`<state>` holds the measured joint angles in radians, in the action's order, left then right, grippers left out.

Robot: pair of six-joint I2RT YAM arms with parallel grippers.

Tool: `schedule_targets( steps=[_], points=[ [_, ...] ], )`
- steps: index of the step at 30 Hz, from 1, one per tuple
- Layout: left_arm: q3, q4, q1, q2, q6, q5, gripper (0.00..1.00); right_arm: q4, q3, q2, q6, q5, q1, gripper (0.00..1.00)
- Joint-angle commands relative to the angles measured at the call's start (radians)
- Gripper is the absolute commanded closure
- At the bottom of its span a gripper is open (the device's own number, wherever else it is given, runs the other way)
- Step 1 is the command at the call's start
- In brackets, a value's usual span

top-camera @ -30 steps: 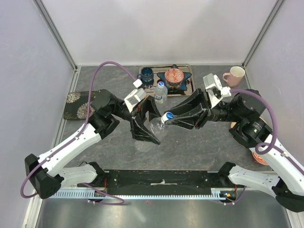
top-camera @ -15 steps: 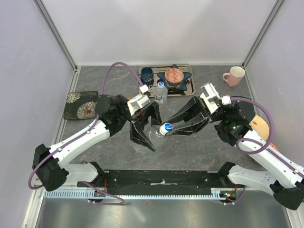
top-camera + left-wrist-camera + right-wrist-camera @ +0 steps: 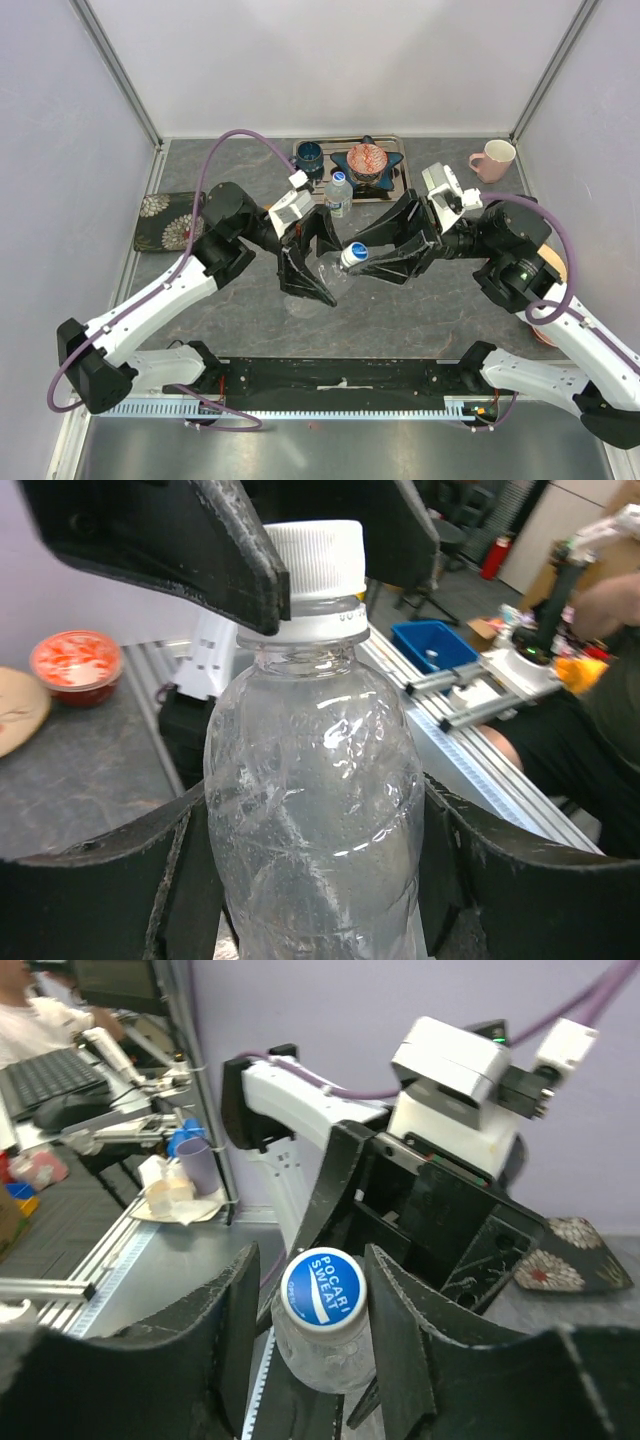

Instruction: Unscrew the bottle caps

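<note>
My left gripper [image 3: 312,268] is shut on a clear water bottle [image 3: 330,272] and holds it tilted above the table, neck toward the right arm. In the left wrist view my fingers clamp the bottle's [image 3: 310,810] body on both sides. Its blue cap [image 3: 352,253], white-sided [image 3: 318,555] and printed "Pocari Sweat" [image 3: 322,1285], is on the neck. My right gripper [image 3: 310,1260] is open around the cap, with a small gap on the left side. A second water bottle [image 3: 339,195] with a blue-white label and blue cap stands by the tray. No orange bottles are in view.
A metal tray [image 3: 400,185] at the back holds a blue mug [image 3: 309,155] and a star-shaped dish with a red bowl [image 3: 366,160]. A pink mug [image 3: 492,158] stands at the back right. A patterned dark cloth [image 3: 165,218] lies at the left. A reddish bowl [image 3: 550,335] sits under the right arm.
Both arms dipped toward me with the bottle, then came back up. The right jaws, close together at the cap a second ago, now stand spread around it.
</note>
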<state>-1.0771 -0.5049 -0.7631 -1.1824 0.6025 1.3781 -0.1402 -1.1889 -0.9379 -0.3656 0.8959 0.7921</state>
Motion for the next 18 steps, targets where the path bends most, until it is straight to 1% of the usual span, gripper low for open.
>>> schedule_targets(
  steps=[1,3,4,6,9,10,12,13,17,18],
  points=[
    [-0.061,0.371,0.022,0.05,-0.322,-0.306,0.65,0.197,-0.064,0.011,0.045,-0.095,0.022,0.45],
    [-0.06,0.411,0.022,0.067,-0.36,-0.376,0.64,0.231,-0.081,0.008,0.054,-0.135,0.024,0.41],
    [-0.058,0.42,0.021,0.073,-0.369,-0.393,0.65,0.24,-0.092,0.008,0.06,-0.147,0.024,0.37],
    [-0.052,0.437,0.022,0.09,-0.389,-0.437,0.65,0.26,-0.1,0.007,0.067,-0.188,0.024,0.34],
    [-0.047,0.457,0.022,0.104,-0.412,-0.484,0.64,0.274,-0.11,0.007,0.062,-0.245,0.024,0.27],
    [-0.047,0.463,0.021,0.11,-0.418,-0.493,0.64,0.277,-0.116,0.007,0.057,-0.3,0.022,0.24],
    [-0.046,0.48,0.021,0.116,-0.44,-0.531,0.64,0.278,-0.129,0.005,0.036,-0.369,0.024,0.21],
    [-0.044,0.485,0.019,0.122,-0.446,-0.543,0.64,0.283,-0.149,0.002,0.027,-0.438,0.024,0.2],
    [-0.034,0.499,0.01,0.141,-0.486,-0.62,0.64,0.327,-0.213,-0.03,-0.015,-0.57,0.024,0.16],
    [-0.03,0.499,0.007,0.145,-0.495,-0.645,0.64,0.333,-0.222,-0.038,-0.03,-0.583,0.024,0.16]
  ],
)
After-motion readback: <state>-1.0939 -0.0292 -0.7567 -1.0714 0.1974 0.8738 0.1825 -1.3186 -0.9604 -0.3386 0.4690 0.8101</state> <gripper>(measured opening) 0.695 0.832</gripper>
